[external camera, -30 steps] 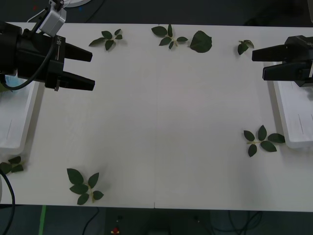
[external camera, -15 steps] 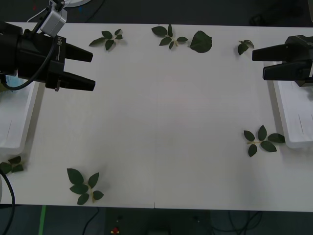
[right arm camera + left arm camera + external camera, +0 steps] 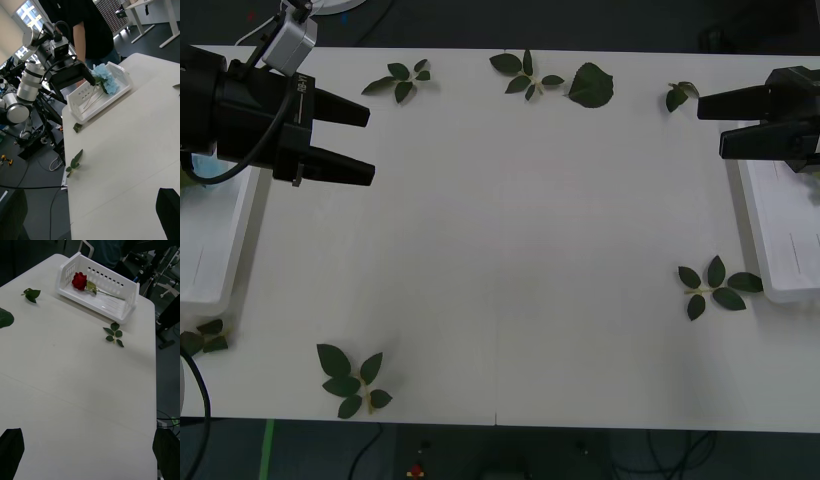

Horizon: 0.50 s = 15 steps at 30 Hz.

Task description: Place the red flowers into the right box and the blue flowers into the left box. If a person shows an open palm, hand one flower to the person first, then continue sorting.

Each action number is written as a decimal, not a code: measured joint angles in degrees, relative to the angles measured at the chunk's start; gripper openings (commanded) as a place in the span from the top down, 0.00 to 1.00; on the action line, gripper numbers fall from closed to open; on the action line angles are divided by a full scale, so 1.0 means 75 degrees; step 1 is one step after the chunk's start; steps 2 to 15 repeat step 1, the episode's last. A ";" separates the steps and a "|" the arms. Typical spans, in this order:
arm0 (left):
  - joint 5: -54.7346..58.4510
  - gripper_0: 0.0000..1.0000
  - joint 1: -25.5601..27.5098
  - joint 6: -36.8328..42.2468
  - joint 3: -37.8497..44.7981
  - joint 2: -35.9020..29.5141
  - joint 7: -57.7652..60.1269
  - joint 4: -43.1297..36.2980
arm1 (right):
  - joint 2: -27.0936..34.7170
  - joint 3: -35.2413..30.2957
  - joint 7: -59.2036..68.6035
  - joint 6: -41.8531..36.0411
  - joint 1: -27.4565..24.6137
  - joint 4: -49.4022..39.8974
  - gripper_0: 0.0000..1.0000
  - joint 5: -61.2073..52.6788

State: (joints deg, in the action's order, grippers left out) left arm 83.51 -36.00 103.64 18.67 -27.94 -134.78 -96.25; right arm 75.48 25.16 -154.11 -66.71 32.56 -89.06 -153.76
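Left gripper (image 3: 370,142): over the table's left side beside the left box (image 3: 210,250); fingers spread wide, holding nothing.
Right gripper (image 3: 710,125): over the table's right far edge, above the far end of the right box (image 3: 780,240); fingers parted, holding nothing.
Red flower (image 3: 79,280): one rose lies inside the right box (image 3: 112,296), bloom toward one end, stem running along the box's long axis. How many more roses lie in it cannot be told.
Blue flowers (image 3: 104,78): a pale cluster lies in the left box (image 3: 108,97), blooms at the far end, stems along the box length; the left gripper (image 3: 84,75) hangs just above them.
Table (image 3: 510,250): bare of flowers; loose leaf sprigs (image 3: 350,378) lie scattered near the edges.
Open palm: none presented; a person (image 3: 90,26) stands behind the left box with no hand offered.
Key relation: no flower lies between the grippers on the table, so neither arm has a nearer pick target; each box's contents lie directly under or beside its own arm.
Judgement: sorting appears finished or close to it; the likely remaining move is to draw both arms back clear of the boxes.
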 measured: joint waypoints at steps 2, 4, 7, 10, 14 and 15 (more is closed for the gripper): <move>0.0000 0.00 0.0000 0.0000 0.0000 0.0000 0.0000 0.0000 | 0.0000 0.0000 0.0000 0.0000 0.0000 0.0000 0.00 0.0000; 0.0000 0.00 0.0000 0.0000 0.0000 0.0000 0.0000 0.0000 | 0.0000 0.0000 0.0000 0.0000 0.0000 0.0000 0.00 0.0000; 0.0000 0.00 0.0000 0.0000 0.0000 0.0000 0.0000 0.0000 | 0.0000 0.0000 0.0000 0.0000 0.0000 0.0000 0.00 0.0000; 0.0000 0.00 0.0000 0.0000 0.0000 0.0000 0.0000 0.0000 | 0.0000 0.0000 0.0000 0.0000 0.0000 0.0000 0.00 0.0000; 0.0000 0.00 0.0000 0.0000 0.0000 0.0000 0.0000 0.0000 | 0.0000 0.0000 0.0000 0.0000 0.0000 0.0000 0.00 0.0000; 0.0000 0.00 0.0000 0.0000 0.0000 0.0000 0.0000 0.0000 | 0.0000 0.0000 0.0000 0.0000 0.0000 0.0000 0.00 0.0000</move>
